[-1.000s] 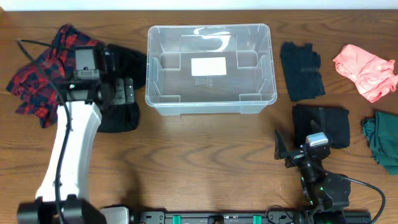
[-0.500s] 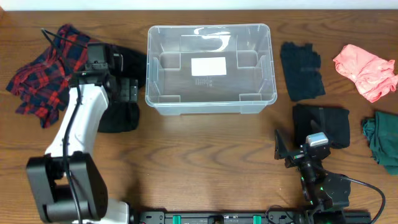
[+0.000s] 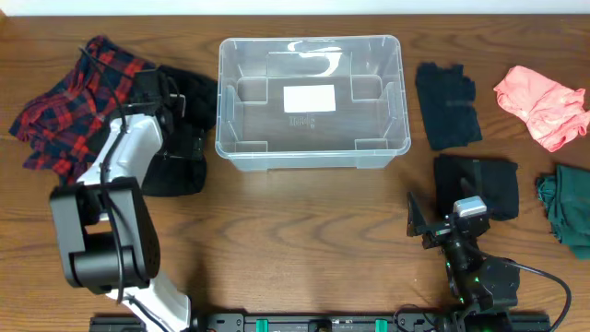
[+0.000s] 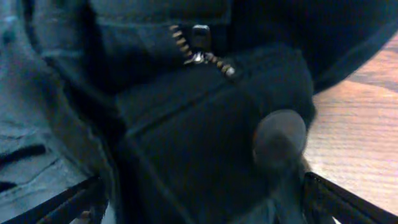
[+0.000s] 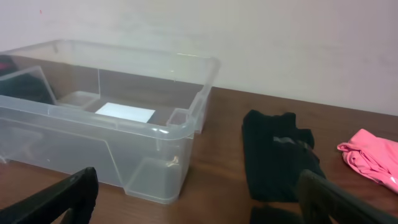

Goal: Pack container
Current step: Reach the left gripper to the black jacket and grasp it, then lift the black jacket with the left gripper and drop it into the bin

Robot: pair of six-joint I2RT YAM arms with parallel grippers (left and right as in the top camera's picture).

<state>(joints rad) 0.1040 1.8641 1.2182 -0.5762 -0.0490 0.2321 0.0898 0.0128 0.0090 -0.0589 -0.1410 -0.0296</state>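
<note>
**Left hand is hanging wide open over dark clothing, container is sitting empty**

The left hand [image 4: 202, 202] is spreading its fingers wide, holding nothing, and pointing down into a dark garment [image 4: 186, 130] that is filling nearly its whole wrist view. A zipper [image 4: 199, 55] and a round button [image 4: 278, 138] are showing just ahead of the fingers. This is probably the setup for a first pick. Whether the fingertips are touching the cloth cannot be told, since it is all dark and blurred. A red plaid cloth [image 3: 64, 115] is lying on the far side of this hand from the container [image 3: 309, 159]. The tub is standing just beside the garment with only its white label inside, so packing is not yet begun.

The right hand [image 5: 199, 208] is also gaping wide and empty, raised over the counter [image 3: 304, 240]. It is facing the container's corner, with a black garment [image 5: 277, 155] ahead and a pink cloth [image 5: 370, 158] further off, cut by the frame. From overhead, a dark folded piece [image 3: 479, 184] is lying just beside this hand, and a green cloth [image 3: 567, 212] is running off the edge.
</note>
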